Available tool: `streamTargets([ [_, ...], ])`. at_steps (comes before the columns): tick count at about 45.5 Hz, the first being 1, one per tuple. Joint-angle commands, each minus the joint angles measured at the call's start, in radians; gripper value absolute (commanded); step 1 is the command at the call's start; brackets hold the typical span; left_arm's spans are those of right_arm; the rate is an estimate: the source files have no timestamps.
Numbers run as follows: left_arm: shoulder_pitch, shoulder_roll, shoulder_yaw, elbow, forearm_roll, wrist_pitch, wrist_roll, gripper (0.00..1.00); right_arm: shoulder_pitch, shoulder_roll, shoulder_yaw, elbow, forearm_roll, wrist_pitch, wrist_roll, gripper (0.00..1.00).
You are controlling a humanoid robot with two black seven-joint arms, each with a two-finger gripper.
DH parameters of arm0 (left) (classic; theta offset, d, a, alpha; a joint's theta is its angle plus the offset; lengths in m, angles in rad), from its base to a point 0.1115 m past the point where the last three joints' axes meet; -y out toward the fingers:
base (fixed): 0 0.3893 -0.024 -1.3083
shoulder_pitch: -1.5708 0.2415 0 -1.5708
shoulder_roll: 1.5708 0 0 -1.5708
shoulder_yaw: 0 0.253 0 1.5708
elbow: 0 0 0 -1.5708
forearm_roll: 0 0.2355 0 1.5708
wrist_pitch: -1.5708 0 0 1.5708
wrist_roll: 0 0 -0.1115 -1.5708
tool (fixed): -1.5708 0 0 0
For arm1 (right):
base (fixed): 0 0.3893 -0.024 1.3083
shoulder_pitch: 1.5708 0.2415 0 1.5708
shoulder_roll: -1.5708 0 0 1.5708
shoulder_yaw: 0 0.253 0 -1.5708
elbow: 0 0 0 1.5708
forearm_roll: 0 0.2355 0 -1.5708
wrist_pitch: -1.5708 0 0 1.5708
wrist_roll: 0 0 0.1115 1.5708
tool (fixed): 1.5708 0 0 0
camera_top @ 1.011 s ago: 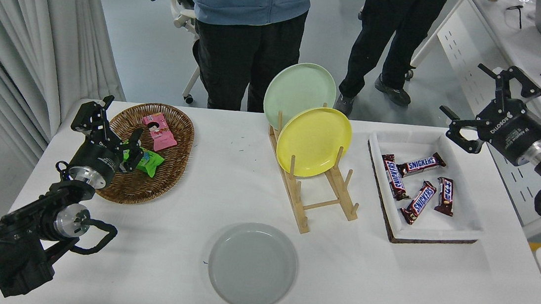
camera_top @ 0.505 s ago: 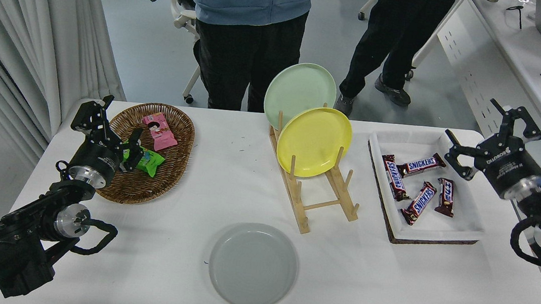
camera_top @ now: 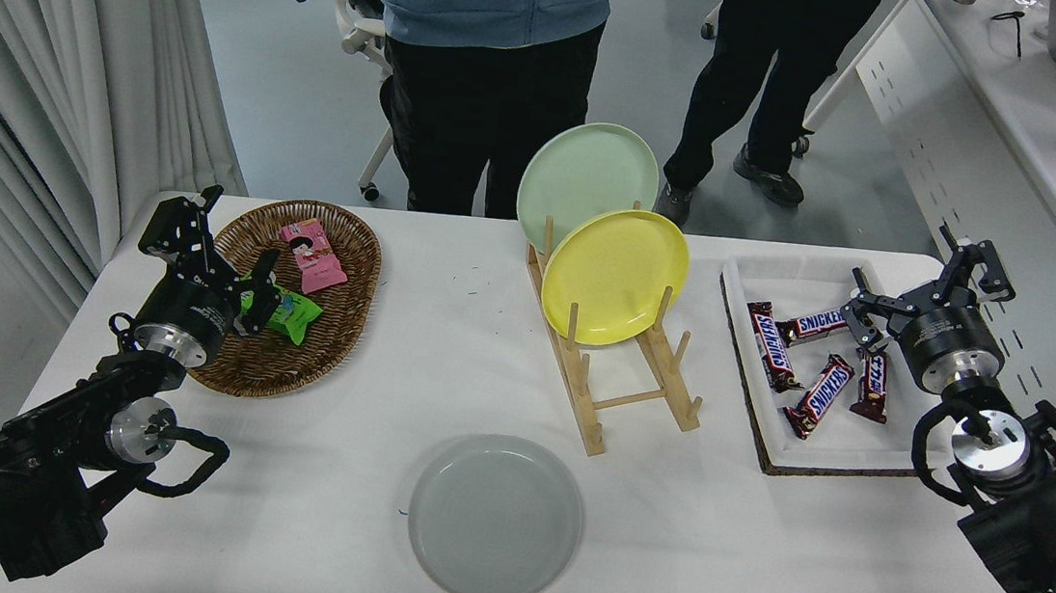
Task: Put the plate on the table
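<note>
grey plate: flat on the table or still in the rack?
Flat on the table. The grey plate lies face up in front of the wooden rack, untouched by either gripper.

Light-grey round plate (camera_top: 495,518) lies flat on white table (camera_top: 753,570); near front edge.

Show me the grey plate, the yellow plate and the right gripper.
Grey plate (camera_top: 495,518), head view, centre of its flat face.
Yellow plate (camera_top: 615,277), head view, middle of its face.
Right gripper (camera_top: 926,285), head view, midway between its fingertips.
</note>
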Motion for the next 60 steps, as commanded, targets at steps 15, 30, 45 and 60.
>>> streamTargets([
  [15, 0.000, 0.001, 0.000, 0.000, 0.000, 0.000, 0.000, 1.00, -0.024, 0.062, -0.040, 0.003, 0.000, -0.026, 0.030, 1.00],
  [30, 0.000, 0.001, 0.000, 0.000, 0.000, 0.000, 0.000, 1.00, -0.148, 0.068, -0.015, 0.091, 0.000, 0.053, 0.033, 1.00],
  [45, 0.000, 0.001, 0.000, 0.000, 0.000, 0.000, 0.000, 1.00, -0.182, 0.123, 0.088, 0.092, -0.014, 0.050, 0.052, 1.00],
  [60, 0.000, 0.001, 0.000, 0.000, 0.000, 0.000, 0.000, 1.00, -0.205, 0.102, 0.074, 0.128, -0.018, 0.066, 0.060, 1.00],
])
